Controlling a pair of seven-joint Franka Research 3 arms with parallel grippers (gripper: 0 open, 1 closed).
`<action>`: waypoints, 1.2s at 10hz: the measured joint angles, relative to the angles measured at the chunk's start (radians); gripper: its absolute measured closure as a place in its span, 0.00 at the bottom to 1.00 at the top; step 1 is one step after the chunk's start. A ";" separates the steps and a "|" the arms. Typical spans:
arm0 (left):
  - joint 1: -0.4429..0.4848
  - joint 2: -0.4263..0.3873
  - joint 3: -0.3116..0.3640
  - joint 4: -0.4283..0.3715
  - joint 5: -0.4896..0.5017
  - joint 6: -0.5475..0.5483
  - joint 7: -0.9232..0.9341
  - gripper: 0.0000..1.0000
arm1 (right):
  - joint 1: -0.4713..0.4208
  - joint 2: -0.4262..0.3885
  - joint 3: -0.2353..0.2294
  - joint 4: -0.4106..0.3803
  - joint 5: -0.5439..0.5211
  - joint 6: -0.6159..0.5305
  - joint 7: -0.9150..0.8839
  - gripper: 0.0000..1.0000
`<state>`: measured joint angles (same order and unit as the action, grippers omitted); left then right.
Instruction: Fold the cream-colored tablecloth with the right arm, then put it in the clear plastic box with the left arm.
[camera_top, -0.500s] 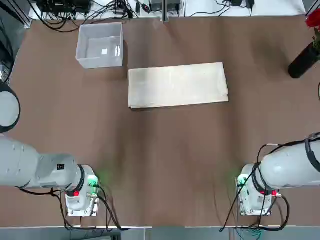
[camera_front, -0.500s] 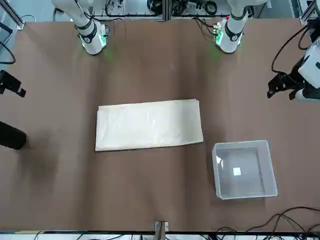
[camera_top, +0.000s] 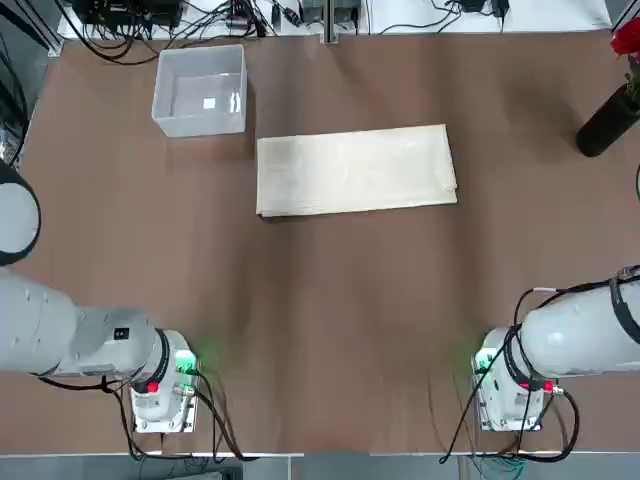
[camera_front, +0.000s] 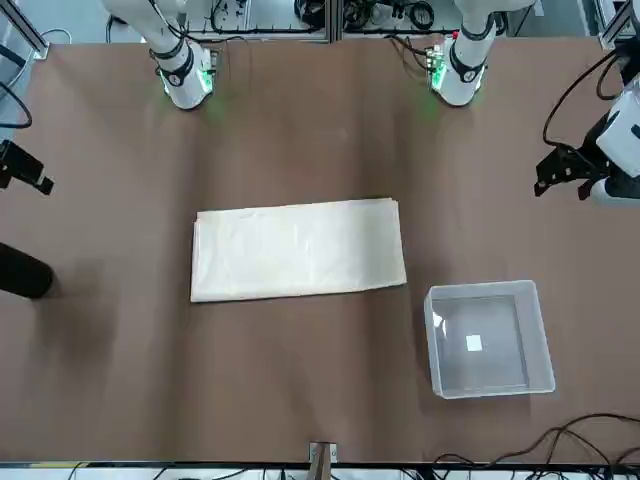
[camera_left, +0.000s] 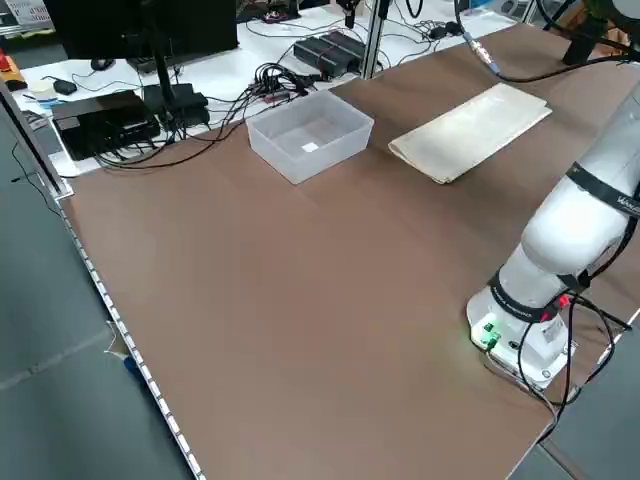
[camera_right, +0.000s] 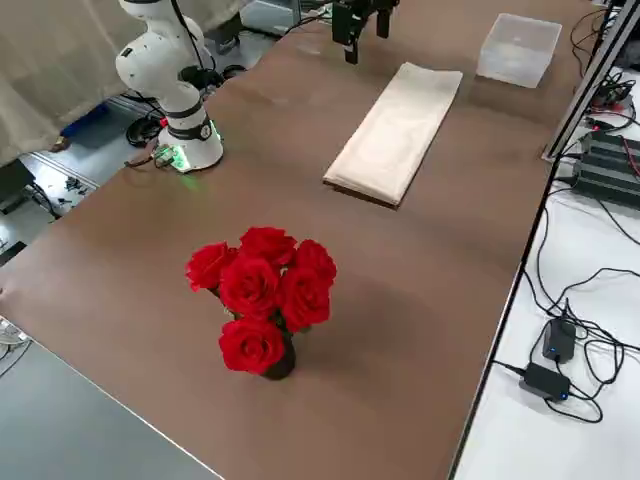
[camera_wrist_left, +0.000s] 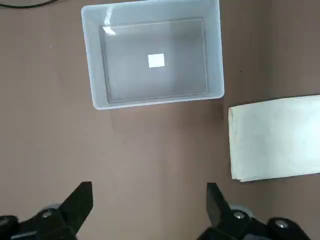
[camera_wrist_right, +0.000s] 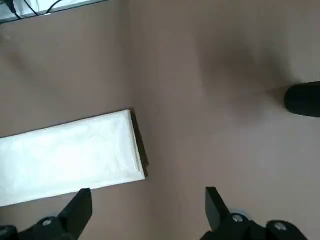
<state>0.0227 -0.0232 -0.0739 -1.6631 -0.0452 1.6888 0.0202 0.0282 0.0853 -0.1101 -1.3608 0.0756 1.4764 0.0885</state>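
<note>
The cream-colored tablecloth (camera_top: 355, 170) lies flat as a long folded rectangle in the middle of the far half of the brown table, and also shows from across the table (camera_front: 298, 250). The clear plastic box (camera_top: 200, 126) stands empty at the far left, just off the cloth's left end. My left gripper (camera_wrist_left: 148, 200) hangs open high over the table's left side, looking down on the box (camera_wrist_left: 155, 102) and the cloth's left end (camera_wrist_left: 275, 137). My right gripper (camera_wrist_right: 147, 200) is open too, high over the right side, above the cloth's right end (camera_wrist_right: 65, 157). Neither holds anything.
A dark vase of red roses (camera_right: 262, 300) stands near the table's right edge (camera_top: 605, 120). Cables and electronics (camera_top: 150, 15) lie beyond the far edge. The two arm bases (camera_top: 160, 385) (camera_top: 510, 385) sit at the near edge, with bare table between them and the cloth.
</note>
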 joint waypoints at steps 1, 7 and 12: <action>0.000 0.001 0.000 0.001 0.000 0.000 0.000 0.00 | 0.000 0.001 0.000 -0.002 -0.001 0.000 0.001 0.00; 0.001 0.014 0.001 0.013 0.000 0.001 0.001 0.00 | -0.006 0.182 -0.002 -0.037 -0.001 0.018 0.002 0.00; 0.002 0.032 0.002 0.039 0.000 0.003 0.002 0.00 | -0.002 0.243 0.009 -0.201 0.041 0.154 0.002 0.00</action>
<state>0.0250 0.0089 -0.0723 -1.6245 -0.0452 1.6917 0.0224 0.0259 0.3282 -0.1007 -1.5620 0.1168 1.6309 0.0905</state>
